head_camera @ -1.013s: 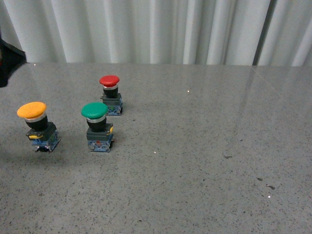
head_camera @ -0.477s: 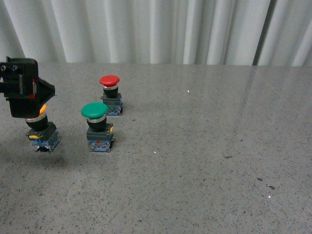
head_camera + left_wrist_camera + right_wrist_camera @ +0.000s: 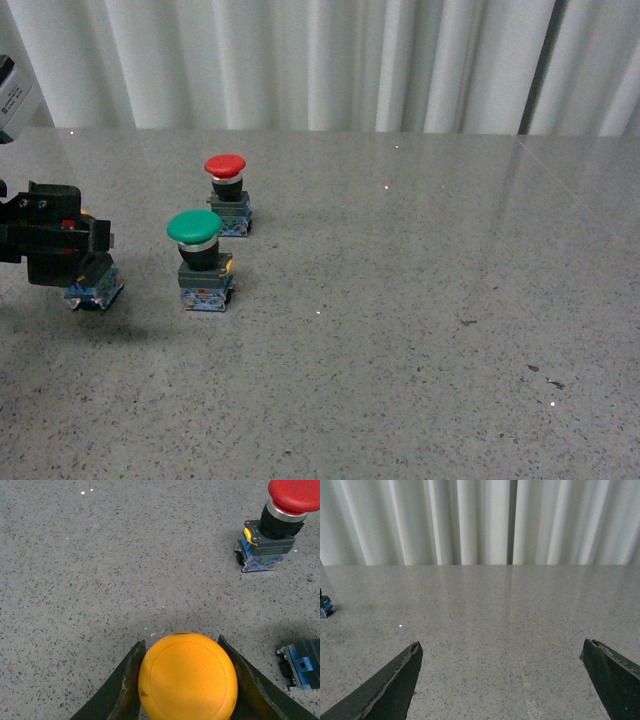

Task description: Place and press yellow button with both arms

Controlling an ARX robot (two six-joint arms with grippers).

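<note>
In the front view my left gripper (image 3: 62, 245) has come down over the yellow button at the table's left; only the button's blue-grey block (image 3: 97, 290) shows below it. In the left wrist view the round yellow cap (image 3: 187, 677) sits between my two black fingers (image 3: 125, 687), which press on both its sides. My left gripper (image 3: 186, 680) is shut on the yellow button. My right gripper (image 3: 502, 672) is open and empty over bare table; it does not show in the front view.
A green-capped button (image 3: 200, 258) stands just right of the yellow one, and a red-capped button (image 3: 226, 193) behind it, also in the left wrist view (image 3: 277, 527). White curtains hang behind the grey speckled table (image 3: 420, 300).
My left arm came in from the left, dropped over the yellow button and closed on its cap, which is now hidden in the front view. The other buttons have not moved.
</note>
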